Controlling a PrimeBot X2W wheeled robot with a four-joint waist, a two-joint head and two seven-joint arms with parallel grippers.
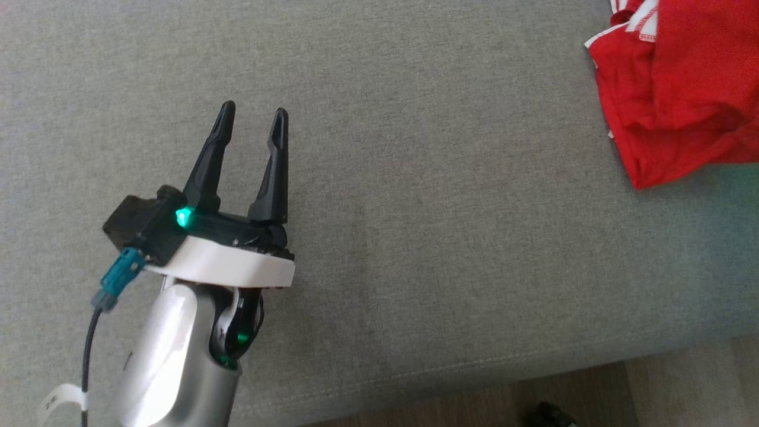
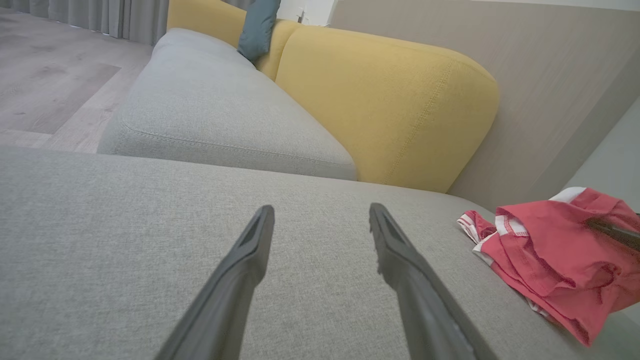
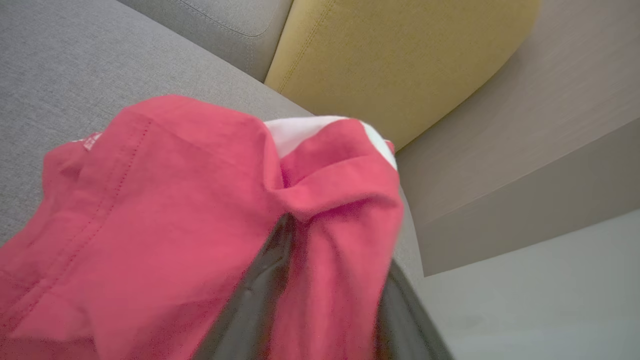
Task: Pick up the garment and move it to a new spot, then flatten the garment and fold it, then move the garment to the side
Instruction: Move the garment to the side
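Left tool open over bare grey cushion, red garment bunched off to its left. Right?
Not quite. The garment lies to the right of the left tool, not to its left; the head view shows it at the upper right. The rest holds: the tool is open over bare grey cushion and the red garment is bunched.

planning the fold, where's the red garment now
Head view's upper right: the red garment lies bunched on the grey sofa seat, far right of the left gripper.

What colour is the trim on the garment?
White with red stripes, on the red garment; clearest in the left wrist view.
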